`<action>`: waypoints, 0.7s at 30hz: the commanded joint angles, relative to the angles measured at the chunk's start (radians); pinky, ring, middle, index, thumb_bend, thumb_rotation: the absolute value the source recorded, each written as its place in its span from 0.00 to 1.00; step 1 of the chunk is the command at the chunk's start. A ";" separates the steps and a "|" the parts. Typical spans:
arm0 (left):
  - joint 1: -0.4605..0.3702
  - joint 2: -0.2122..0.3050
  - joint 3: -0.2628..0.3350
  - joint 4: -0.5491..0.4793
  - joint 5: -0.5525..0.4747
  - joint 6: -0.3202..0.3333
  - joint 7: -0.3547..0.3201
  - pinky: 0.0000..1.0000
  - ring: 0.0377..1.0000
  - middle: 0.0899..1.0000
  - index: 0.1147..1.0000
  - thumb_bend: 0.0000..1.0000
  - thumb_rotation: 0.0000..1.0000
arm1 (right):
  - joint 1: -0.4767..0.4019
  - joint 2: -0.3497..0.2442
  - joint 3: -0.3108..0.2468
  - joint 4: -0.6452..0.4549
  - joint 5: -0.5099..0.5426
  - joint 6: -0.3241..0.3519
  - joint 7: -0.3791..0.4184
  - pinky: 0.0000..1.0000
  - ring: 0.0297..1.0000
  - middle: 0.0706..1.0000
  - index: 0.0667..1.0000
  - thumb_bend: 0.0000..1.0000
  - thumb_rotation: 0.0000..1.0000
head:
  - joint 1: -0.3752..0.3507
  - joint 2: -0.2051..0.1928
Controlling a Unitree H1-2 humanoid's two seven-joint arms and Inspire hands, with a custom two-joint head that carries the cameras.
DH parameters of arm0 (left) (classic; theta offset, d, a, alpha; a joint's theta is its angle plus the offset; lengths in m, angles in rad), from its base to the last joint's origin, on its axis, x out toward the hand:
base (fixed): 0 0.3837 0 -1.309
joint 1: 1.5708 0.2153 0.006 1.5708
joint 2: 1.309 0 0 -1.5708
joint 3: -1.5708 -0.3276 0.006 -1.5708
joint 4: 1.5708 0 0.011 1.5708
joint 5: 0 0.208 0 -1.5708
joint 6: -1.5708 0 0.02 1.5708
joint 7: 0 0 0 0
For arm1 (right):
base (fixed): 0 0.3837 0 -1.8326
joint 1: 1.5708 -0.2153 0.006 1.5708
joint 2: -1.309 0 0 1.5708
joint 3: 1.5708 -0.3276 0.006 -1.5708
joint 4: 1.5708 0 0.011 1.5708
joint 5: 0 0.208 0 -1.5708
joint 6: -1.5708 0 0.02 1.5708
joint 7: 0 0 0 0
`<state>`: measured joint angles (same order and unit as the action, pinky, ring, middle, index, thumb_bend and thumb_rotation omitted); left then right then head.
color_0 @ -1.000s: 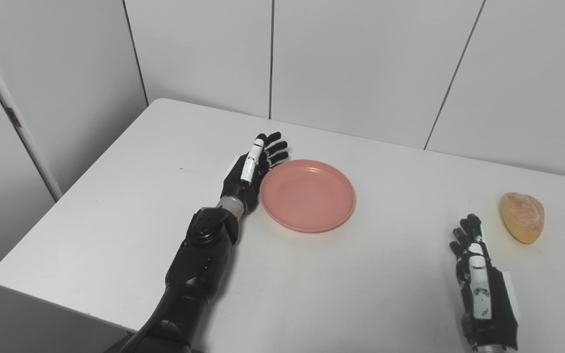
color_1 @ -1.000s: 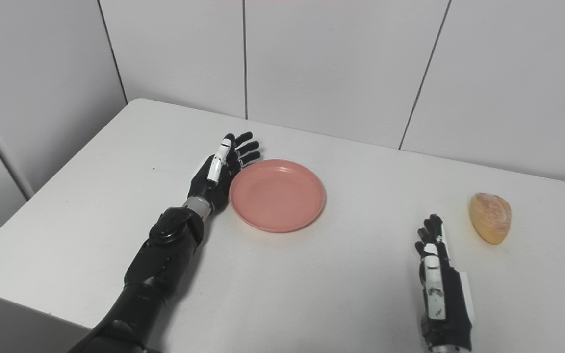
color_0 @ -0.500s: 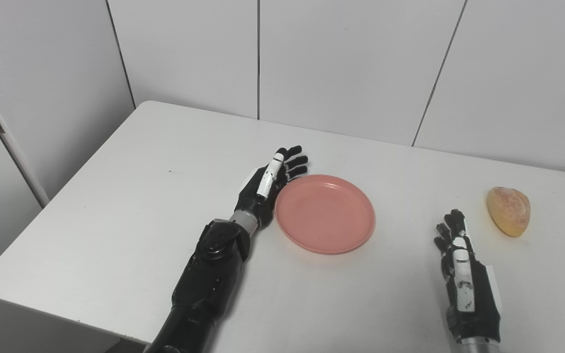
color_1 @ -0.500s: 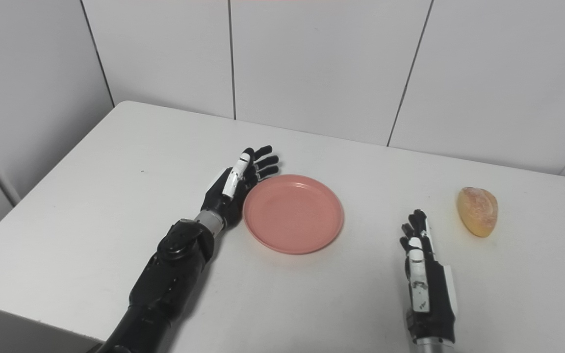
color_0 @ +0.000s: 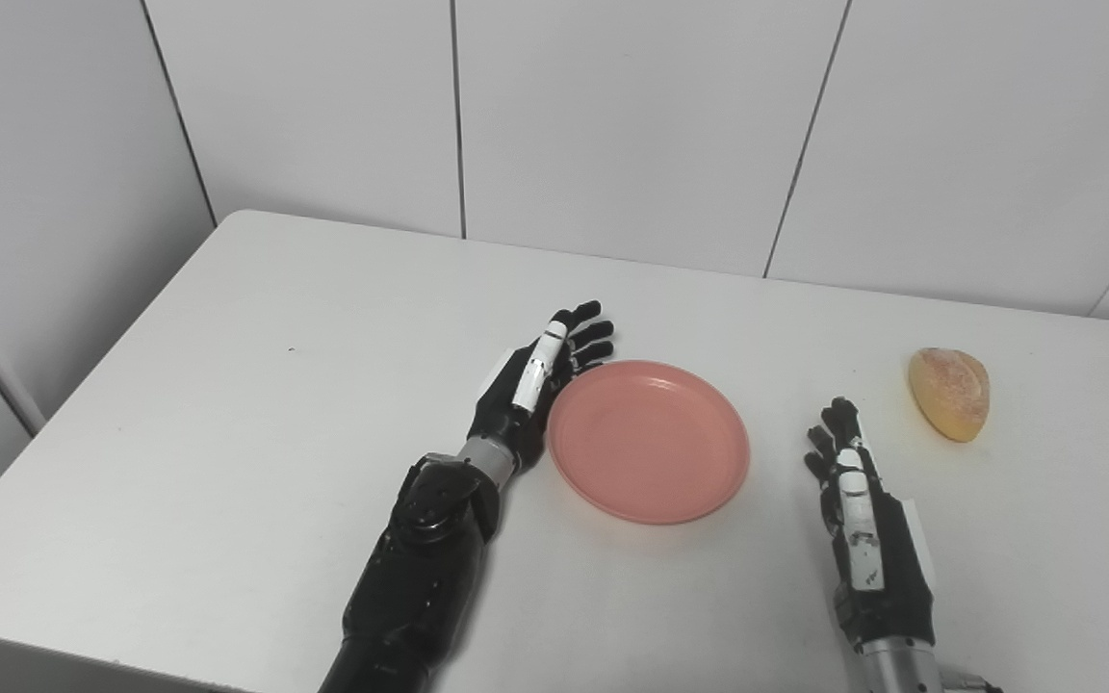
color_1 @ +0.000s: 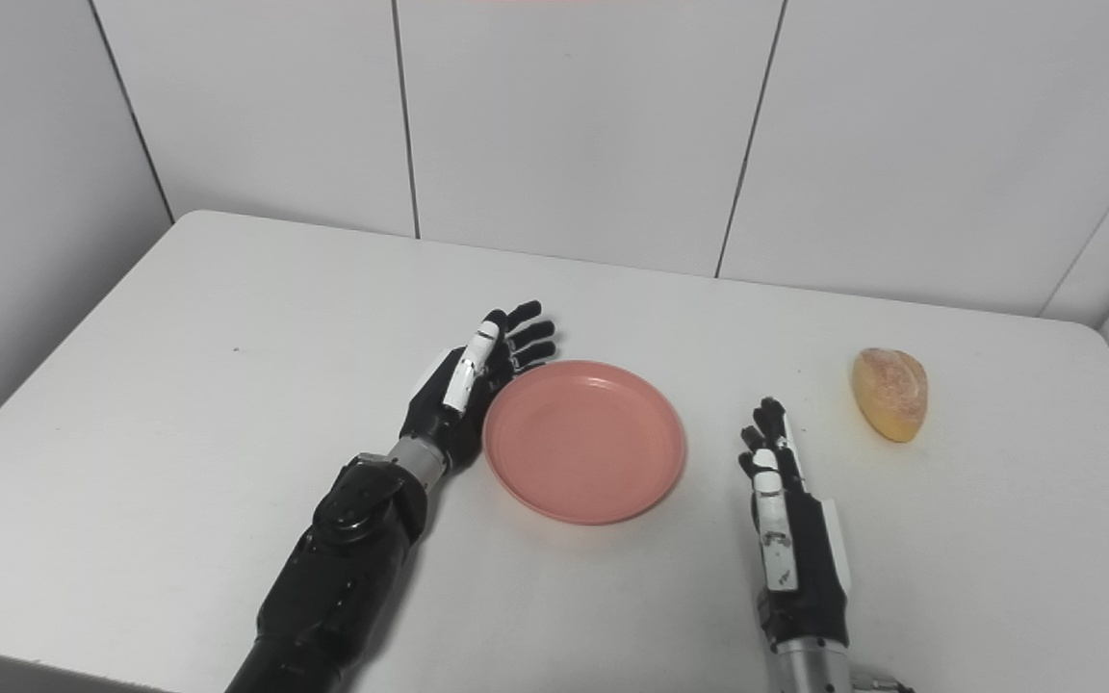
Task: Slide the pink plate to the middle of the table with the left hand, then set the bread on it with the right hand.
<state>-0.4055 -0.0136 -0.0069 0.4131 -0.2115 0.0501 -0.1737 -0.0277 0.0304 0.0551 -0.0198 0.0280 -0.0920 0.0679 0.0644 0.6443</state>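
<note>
Since the earlier frames, the whole view has shifted, so the camera has moved; against the table, the pink plate (color_0: 649, 441) with the left hand (color_0: 528, 390) beside it has travelled toward the table's middle. Left hand: open, fingers spread and extended, standing on its edge with the palm against the plate's left rim. It holds nothing. Right hand (color_0: 864, 525): open, fingers straight and slightly apart, low over the white table (color_0: 227, 433), holding nothing. Plate: empty, flat on the table, between the two hands, touching the left one and clear of the right one. Bread (color_0: 948, 392): on the table beyond the right hand's fingertips and to their right, apart from them, and well apart from the plate.
</note>
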 commanded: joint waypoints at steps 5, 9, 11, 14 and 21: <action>0.019 0.001 -0.020 0.030 0.020 -0.005 -0.015 0.89 0.88 0.88 0.86 0.35 1.00 | 0.022 0.020 0.009 0.008 -0.006 0.027 -0.014 0.97 0.97 0.98 0.98 0.22 1.00 | -0.013 0.005; 0.024 0.003 -0.028 0.030 0.028 -0.012 -0.021 0.89 0.88 0.88 0.86 0.34 1.00 | 0.022 0.020 0.012 0.005 -0.004 0.023 -0.014 0.98 0.97 0.98 0.98 0.21 1.00 | -0.021 0.008; 0.027 0.003 -0.033 0.029 0.030 -0.008 -0.023 0.90 0.88 0.87 0.86 0.34 1.00 | 0.022 0.020 0.011 0.009 0.001 0.021 -0.013 0.98 0.97 0.98 0.98 0.23 1.00 | -0.027 0.010; 0.030 0.002 -0.037 0.024 0.032 -0.003 -0.022 0.89 0.88 0.87 0.86 0.33 1.00 | 0.022 0.022 0.012 0.001 -0.001 0.028 -0.016 0.99 0.97 0.99 0.98 0.23 1.00 | -0.036 0.011; 0.035 0.008 -0.042 0.023 0.035 -0.009 -0.029 0.90 0.89 0.88 0.87 0.34 1.00 | 0.025 0.028 0.007 -0.035 -0.003 0.034 -0.030 0.98 0.96 0.97 0.97 0.24 1.00 | -0.077 0.017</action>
<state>-0.3960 -0.0083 -0.0420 0.4187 -0.1900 0.0170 -0.1962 -0.0162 0.0438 0.0586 -0.0403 0.0221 -0.0653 0.0421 -0.0092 0.6611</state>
